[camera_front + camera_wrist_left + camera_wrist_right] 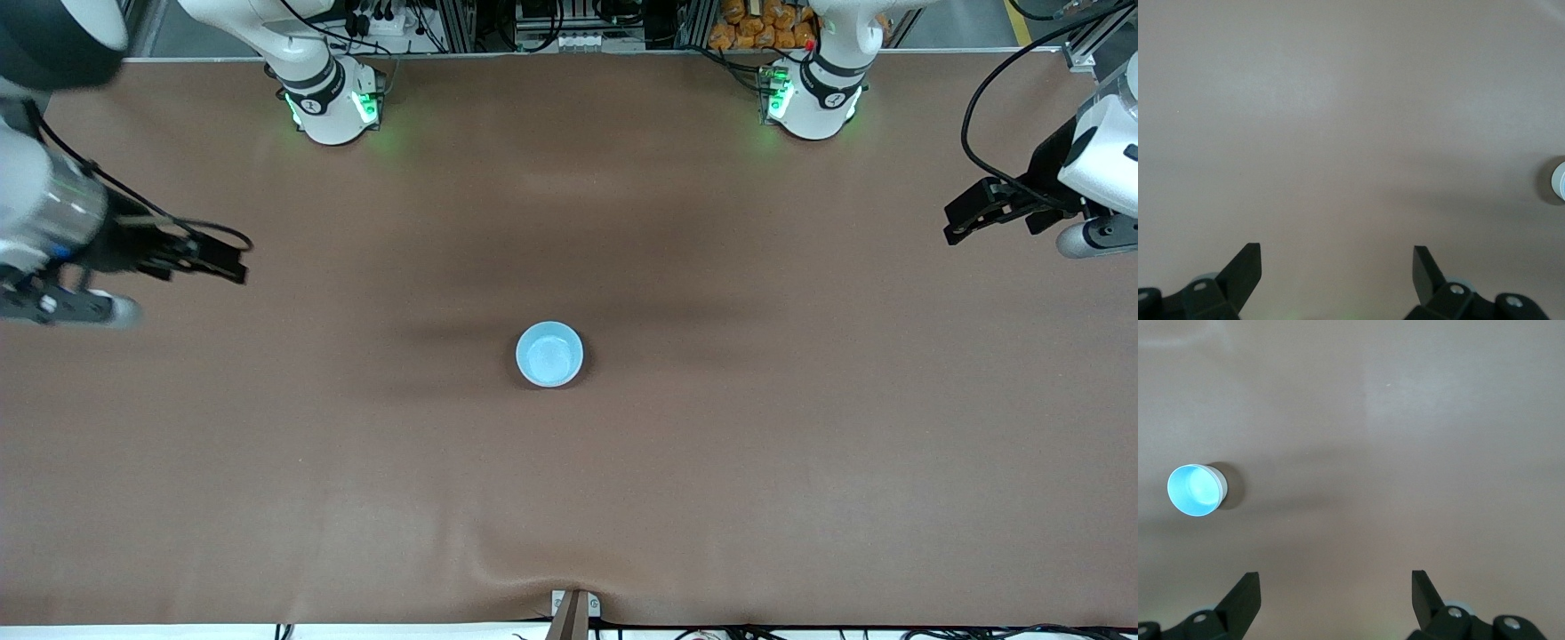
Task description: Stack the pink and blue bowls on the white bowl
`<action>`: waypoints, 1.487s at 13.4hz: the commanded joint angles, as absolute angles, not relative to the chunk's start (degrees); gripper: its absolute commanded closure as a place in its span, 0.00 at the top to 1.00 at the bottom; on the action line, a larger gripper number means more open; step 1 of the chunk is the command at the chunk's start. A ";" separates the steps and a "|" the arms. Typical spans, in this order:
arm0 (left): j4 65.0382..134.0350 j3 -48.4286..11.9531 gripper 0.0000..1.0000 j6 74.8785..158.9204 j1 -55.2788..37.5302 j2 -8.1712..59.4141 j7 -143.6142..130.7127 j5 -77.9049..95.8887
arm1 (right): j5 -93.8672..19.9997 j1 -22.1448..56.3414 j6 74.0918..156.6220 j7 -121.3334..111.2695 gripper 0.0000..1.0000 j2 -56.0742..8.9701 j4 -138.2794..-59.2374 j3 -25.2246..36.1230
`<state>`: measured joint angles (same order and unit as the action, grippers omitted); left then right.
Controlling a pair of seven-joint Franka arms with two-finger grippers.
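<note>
Blue bowl (549,354) sits mid-worktop (569,498), well apart from your left hand (1337,270) and right hand (1335,593); both have their fingers apart.

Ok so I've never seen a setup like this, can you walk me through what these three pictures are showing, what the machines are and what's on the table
These are two robot arms bolted along one edge of a brown cloth-covered table. The big picture looks down from a high camera facing them. The other two come from small cameras on each arm's wrist, looking past that arm's own black fingers.

The left gripper hangs over the left arm's end of the table, and the right gripper over the right arm's end. Both are open and hold nothing, as the wrist views show.

Only one thing stands on the table: a small round glossy light blue bowl, upright near the middle. The right wrist view shows it clearly; the left wrist view catches just its edge. No separate pink or white bowl is visible.
</note>
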<state>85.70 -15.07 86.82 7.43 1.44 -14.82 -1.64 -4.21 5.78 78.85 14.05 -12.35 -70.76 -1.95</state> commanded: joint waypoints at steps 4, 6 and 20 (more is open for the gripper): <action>86.92 -15.38 1.00 86.40 8.17 -0.09 -13.54 -0.53 | -1.23 2.37 83.23 10.99 1.00 1.92 -89.27 -3.34; 87.10 -15.38 1.00 86.40 8.17 -0.44 -13.54 -0.53 | -0.97 1.41 86.56 9.24 1.00 2.99 -92.45 -3.43; 96.25 -14.42 1.00 90.26 8.35 -8.97 -7.49 0.53 | 1.14 -0.26 88.24 3.16 1.00 3.08 -92.20 -3.69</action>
